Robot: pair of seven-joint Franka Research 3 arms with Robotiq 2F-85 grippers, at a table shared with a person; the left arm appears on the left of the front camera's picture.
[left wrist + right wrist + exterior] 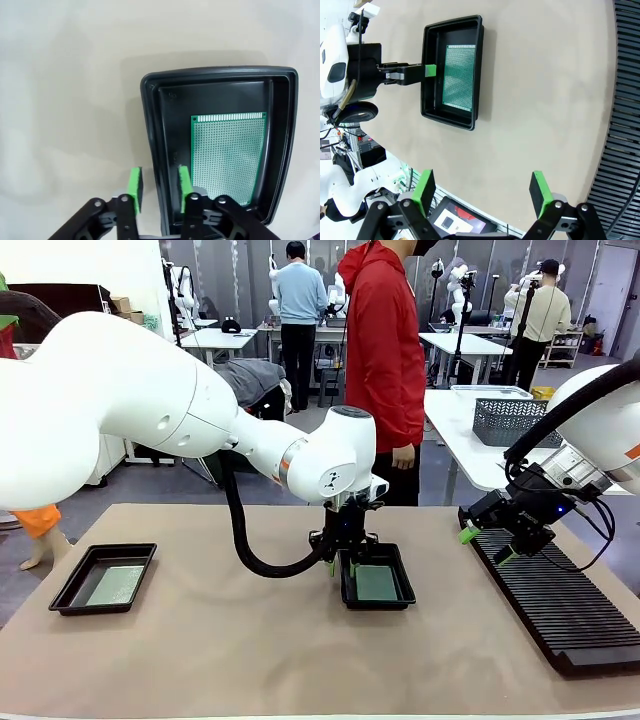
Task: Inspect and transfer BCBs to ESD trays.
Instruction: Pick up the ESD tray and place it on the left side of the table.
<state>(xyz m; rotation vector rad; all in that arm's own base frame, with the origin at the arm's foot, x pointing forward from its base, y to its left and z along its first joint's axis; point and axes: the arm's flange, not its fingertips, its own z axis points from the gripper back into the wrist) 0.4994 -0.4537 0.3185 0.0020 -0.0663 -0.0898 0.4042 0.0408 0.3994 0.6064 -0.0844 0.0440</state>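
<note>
**Boards in both trays, left arm at the middle tray's rim**

Progress looks well on, as a judgement: 2 ESD trays sit on the counter and each has 1 PCB lying flat inside. At far left the first tray carries its board; nothing is near it. Toward the middle, the second tray holds the second board, set toward one side of the well. The left gripper is down at this tray, its jaws narrowed astride the tray's side wall, one pad outside and one inside; whether they have bitten the rim yet I cannot tell. That suggests the tray itself is being taken hold of, with the boards already transferred. At right, the right gripper hangs above the far end of the black slotted rack, jaws wide apart and holding nothing; no boards stand in the rack's slots.

The counter is covered in a plain tan cloth. Behind it stands a person in a red jacket, with a grey mesh basket on a white table further right, in a busy lab.
</note>
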